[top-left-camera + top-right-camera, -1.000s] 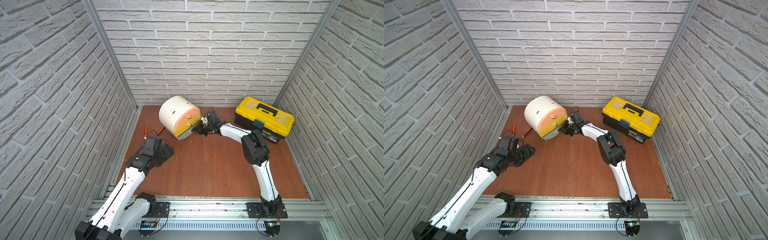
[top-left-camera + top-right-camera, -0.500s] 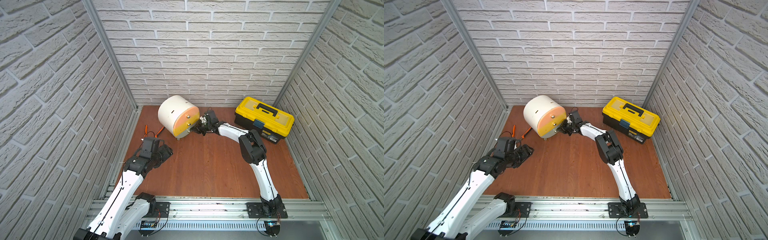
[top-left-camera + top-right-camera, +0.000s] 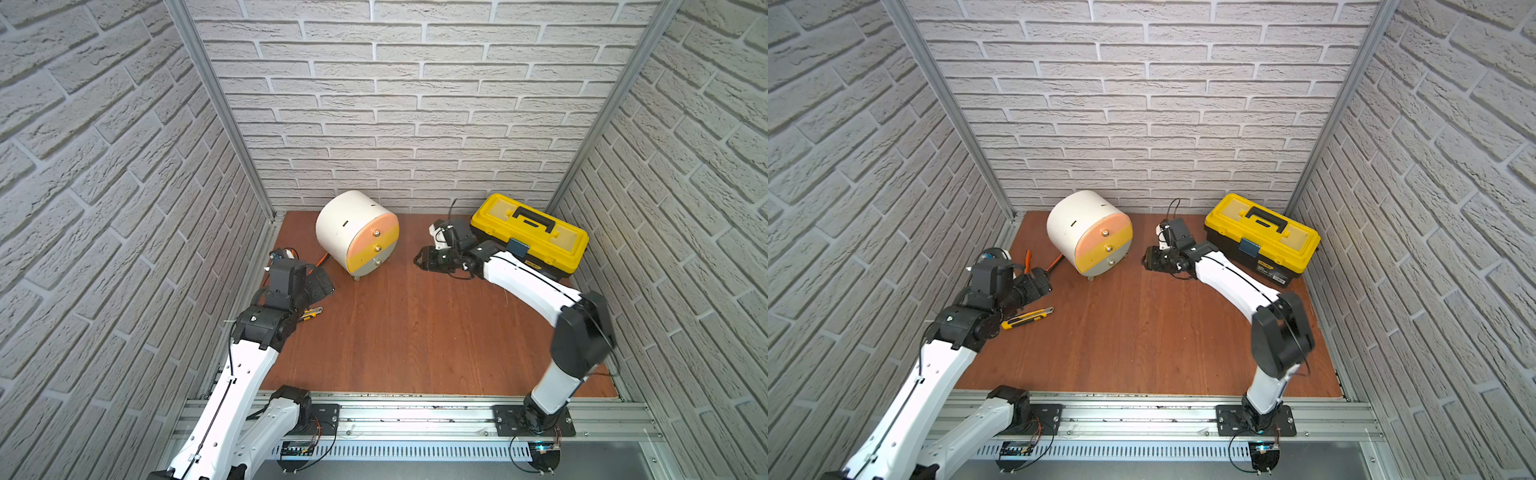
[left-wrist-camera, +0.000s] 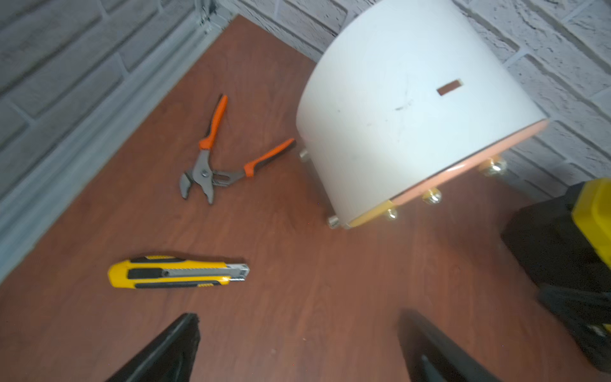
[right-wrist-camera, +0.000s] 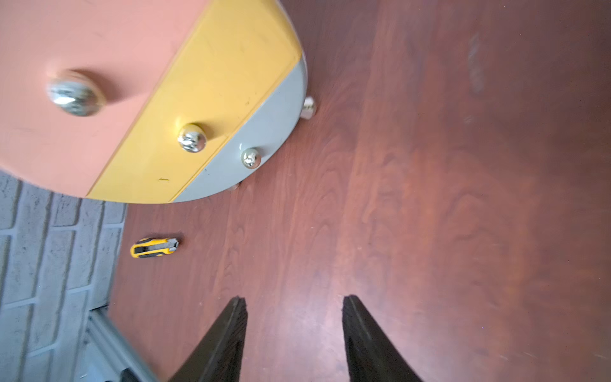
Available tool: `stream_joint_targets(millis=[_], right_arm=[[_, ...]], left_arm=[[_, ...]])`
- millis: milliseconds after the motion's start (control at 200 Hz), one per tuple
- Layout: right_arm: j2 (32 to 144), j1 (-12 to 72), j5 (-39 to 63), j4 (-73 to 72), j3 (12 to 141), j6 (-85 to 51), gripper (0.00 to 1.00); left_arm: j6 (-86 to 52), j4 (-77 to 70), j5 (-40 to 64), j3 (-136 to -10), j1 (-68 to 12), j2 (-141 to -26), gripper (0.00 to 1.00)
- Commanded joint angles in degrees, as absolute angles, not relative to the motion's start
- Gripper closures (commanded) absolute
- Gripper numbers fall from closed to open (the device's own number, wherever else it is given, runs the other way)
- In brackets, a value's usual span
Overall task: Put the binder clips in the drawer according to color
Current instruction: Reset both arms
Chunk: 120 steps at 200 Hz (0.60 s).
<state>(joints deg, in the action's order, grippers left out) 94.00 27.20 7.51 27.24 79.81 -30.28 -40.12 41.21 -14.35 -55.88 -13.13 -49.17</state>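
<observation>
Drawer (image 3: pixel 353 232) back centre; toolbox (image 3: pixel 530 230) right of it; pliers (image 4: pixel 205 172) left of it; knife (image 4: pixel 175 273) before pliers.

1. I can read no word, brand or number anywhere in front of me.
2. The yellow-and-black toolbox (image 3: pixel 1281 243), at my two o'clock, carries a small pale label (image 3: pixel 1265 263) on its black front wall. In both top views the print is too small to make out.
3. From my wrists, no surface shows any lettering.
</observation>
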Motion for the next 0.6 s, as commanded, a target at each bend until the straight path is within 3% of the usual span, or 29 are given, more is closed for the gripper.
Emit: stream_joint_targets(millis=[0, 150, 215, 240, 325, 450, 595], right_arm=[[83.9, 27.1, -12.4, 31.2, 74.1, -17.8, 0.51], [69.6, 26.6, -23.5, 22.1, 65.3, -10.0, 0.39], [66.0, 26.6, -25.8, 15.5, 61.7, -3.6, 0.18], [65.3, 26.6, -26.7, 15.1, 60.8, -1.8, 0.14], [63.1, 26.7, -27.6, 8.6, 56.8, 4.3, 0.29], [60.3, 25.2, -32.5, 4.7, 51.6, 4.1, 0.22], [58.0, 21.1, -33.5, -8.2, 37.1, 5.2, 0.21]], left_arm=[[-32.0, 37.7, -27.1, -57.4, -12.5, -49.2, 0.02], [-22.2, 32.3, -28.8, -55.6, -12.5, -49.5, 0.02], [-21.0, 29.5, -31.2, -53.5, -12.5, -48.9, 0.02], [-20.6, 28.0, -31.8, -52.1, -12.4, -48.6, 0.05], [-16.9, 21.9, -30.7, -47.1, -12.5, -47.3, 0.08], [-12.0, 10.6, -31.3, -36.8, -12.5, -46.0, 0.05], [-11.2, -0.1, -37.7, -25.5, -12.0, -47.0, 0.02]])
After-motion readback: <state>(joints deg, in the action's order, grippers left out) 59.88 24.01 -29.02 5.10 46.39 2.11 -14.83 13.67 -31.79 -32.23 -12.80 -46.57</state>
